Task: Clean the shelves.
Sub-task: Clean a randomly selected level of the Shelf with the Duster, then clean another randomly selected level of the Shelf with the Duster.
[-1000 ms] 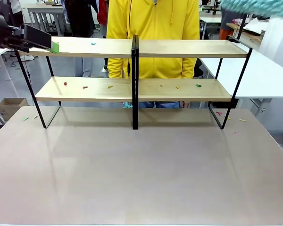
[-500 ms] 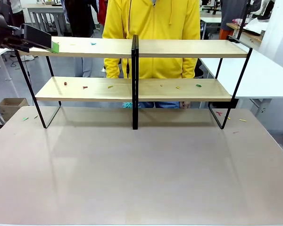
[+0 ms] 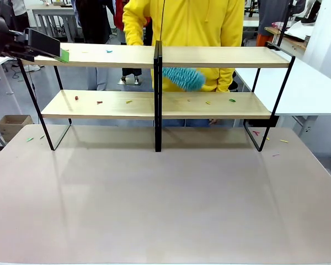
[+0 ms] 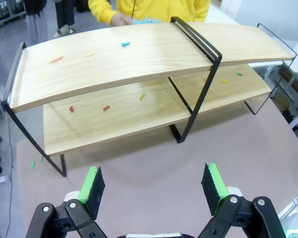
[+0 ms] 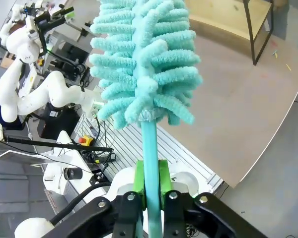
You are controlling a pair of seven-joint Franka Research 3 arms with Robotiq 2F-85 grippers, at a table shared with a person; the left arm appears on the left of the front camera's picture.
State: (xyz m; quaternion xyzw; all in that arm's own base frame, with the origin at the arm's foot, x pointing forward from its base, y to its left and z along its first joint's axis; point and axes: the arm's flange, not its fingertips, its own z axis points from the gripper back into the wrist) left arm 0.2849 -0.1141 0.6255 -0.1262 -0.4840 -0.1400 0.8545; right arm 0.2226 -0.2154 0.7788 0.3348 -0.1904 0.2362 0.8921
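Dusting duty: the right gripper (image 5: 151, 179) clamps its green-padded fingers tight on the thin handle of a teal duster (image 5: 144, 64). Its fluffy head stands straight up from the fingertips, and the shelves (image 5: 223, 17) lie well beyond that head, across the tabletop (image 5: 238, 109). The left gripper (image 4: 154, 182) holds nothing. Its fingers are spread wide, with the shelves directly ahead of them and coloured scraps (image 4: 106, 107) dotting both boards. A person (image 3: 182, 22) at the far side holds a second duster (image 3: 185, 78) just behind the central upright (image 3: 158, 94). Judged from here, the clamped duster needs carrying over to a board and laying flat. It should then be drawn lengthwise with light pressure, stopping short of the central upright and the person's hand (image 4: 120, 20), so the thin frame is not knocked.
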